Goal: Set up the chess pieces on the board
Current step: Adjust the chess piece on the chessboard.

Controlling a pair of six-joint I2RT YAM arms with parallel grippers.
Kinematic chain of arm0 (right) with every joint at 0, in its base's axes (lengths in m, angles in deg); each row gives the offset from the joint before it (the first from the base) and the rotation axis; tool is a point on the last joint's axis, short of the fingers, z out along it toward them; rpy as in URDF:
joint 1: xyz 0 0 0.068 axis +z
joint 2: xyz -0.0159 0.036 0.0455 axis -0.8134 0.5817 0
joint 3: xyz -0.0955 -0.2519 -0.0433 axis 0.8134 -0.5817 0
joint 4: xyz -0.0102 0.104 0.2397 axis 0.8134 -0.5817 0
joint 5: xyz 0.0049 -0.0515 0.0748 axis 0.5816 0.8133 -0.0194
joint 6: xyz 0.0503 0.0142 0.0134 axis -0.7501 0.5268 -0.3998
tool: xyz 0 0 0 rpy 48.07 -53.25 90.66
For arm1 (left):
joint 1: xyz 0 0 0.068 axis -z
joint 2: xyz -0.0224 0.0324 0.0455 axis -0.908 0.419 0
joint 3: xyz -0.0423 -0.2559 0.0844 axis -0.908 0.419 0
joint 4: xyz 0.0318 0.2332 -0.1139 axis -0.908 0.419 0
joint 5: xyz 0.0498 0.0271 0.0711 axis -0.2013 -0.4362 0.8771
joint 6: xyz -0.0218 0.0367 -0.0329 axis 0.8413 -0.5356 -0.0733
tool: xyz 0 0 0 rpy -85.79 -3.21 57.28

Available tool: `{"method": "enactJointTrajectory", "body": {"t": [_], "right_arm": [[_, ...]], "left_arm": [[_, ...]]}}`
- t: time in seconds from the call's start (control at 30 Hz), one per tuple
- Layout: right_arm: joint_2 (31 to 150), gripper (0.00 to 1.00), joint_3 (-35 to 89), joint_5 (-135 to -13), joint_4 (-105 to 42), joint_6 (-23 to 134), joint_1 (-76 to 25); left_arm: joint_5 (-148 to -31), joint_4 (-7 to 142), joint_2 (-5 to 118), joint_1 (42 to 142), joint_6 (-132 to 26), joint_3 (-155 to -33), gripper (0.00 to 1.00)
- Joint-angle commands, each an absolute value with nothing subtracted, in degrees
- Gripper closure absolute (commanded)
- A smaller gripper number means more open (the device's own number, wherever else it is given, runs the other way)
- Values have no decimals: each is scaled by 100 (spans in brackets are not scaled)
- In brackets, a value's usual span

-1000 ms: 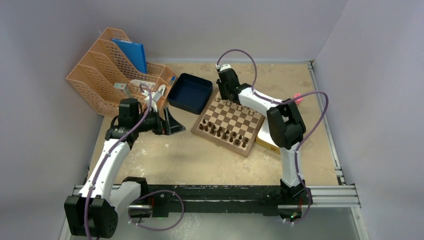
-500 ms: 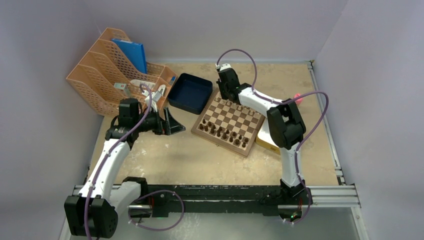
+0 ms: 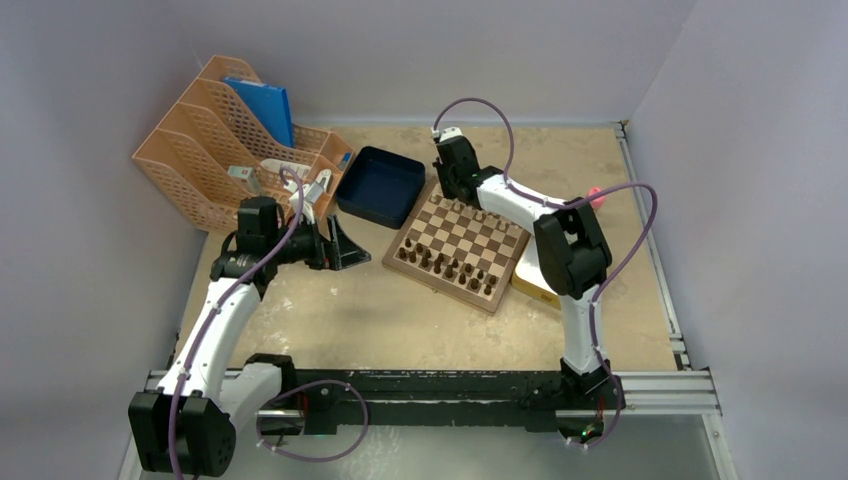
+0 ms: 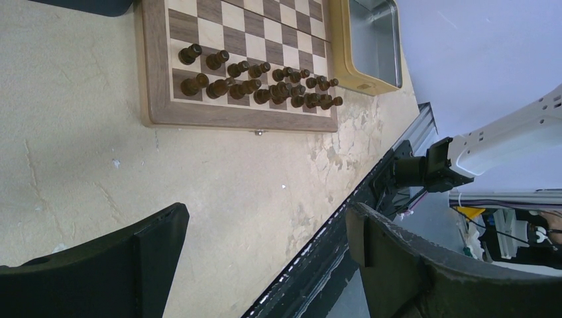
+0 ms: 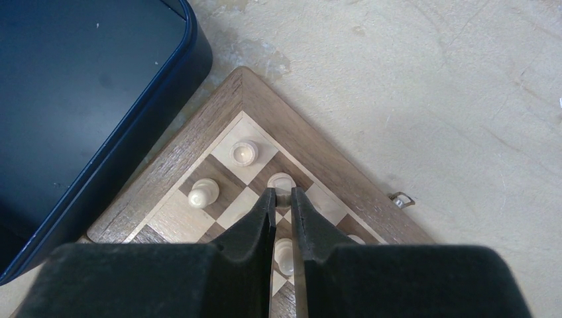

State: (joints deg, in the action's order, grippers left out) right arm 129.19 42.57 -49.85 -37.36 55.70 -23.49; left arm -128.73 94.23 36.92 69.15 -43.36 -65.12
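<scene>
Pale lilac walls enclose a worn beige tabletop (image 3: 400, 320). At its centre lies the board (image 3: 462, 240), a checkered wooden square turned slightly askew. A dark blue tray (image 3: 380, 185) sits just beside the board at its 10 o'clock. A yellow-rimmed tin (image 4: 374, 40) lies just beside its 4 o'clock side. An orange file rack (image 3: 220, 150) stands farther off toward 9 o'clock.

The light chess pieces (image 5: 244, 152) stand along the board's far edge, around 12 to 1 o'clock, with several gathered at the corner nearest the tray. The dark pieces (image 4: 265, 83) crowd the near edge at 6 o'clock.

The right gripper (image 5: 281, 193) points down at that far corner, its fingers pressed almost together with only a sliver between them. The tips sit right against one light piece (image 5: 282, 180) on a dark edge square. Whether they actually pinch it cannot be told. The left gripper (image 4: 265, 258) hangs spread wide and empty over bare table at the board's 9 o'clock.

The pieces look like smooth, hard turned wood, so they are probably very light, rigid and a little slippery. They are slim and stand close together, so a sideways nudge would likely topple one into its neighbours. The safest hold seems to be from straight above, fingers closing across the narrow neck just under the head.
</scene>
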Motion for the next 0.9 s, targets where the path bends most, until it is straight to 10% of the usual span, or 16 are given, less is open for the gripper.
{"method": "enactJointTrajectory", "body": {"t": [0.0,0.87], "right_arm": [[12778,86,4527,-4937,-3790,5506,-2393],[12840,85,4534,-5204,-3866,5352,-2426]], "left_arm": [[-12904,9227,3566,6936,-4443,-6538,10],[-12864,9218,3549,6936,-4428,-6547,10]]}}
